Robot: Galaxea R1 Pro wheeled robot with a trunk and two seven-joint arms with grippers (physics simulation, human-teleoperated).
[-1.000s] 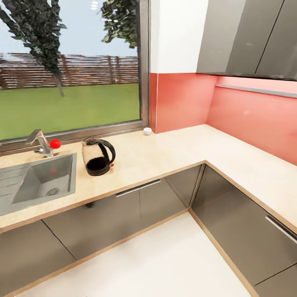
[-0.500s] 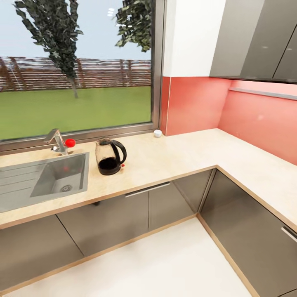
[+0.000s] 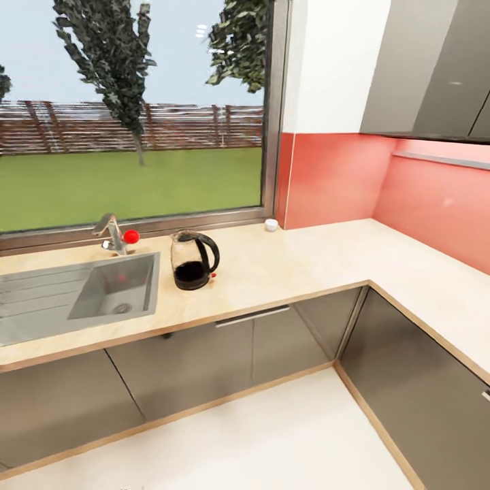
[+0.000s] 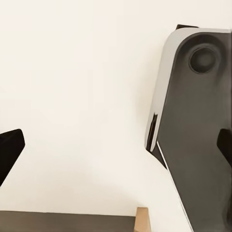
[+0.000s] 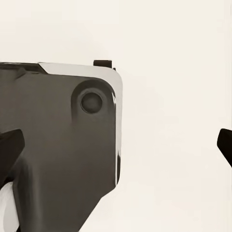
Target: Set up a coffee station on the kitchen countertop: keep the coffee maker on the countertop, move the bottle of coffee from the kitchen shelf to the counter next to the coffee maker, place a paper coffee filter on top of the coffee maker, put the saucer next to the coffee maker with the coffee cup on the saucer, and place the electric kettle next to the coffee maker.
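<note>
Well short of the bench, the robot faces an L-shaped kitchen corner with its arms held low. The electric kettle, squat and black with its looping handle turned to the right as the head camera sees it, stands upright on the bench just beside the sink, below the window. A small white cup sits farther back, where the window frame meets the pink wall, well apart from the kettle. In the left wrist view the left hand points down at the pale floor, its dark fingertips spread wide at the edges of the picture with nothing between them. The right hand points down likewise, its fingertips far apart and empty, beside a dark panel of the robot's own body. The kettle lies ahead and left of centre, so the left arm appears the nearer, though the base must likely close in before either hand can reach.
</note>
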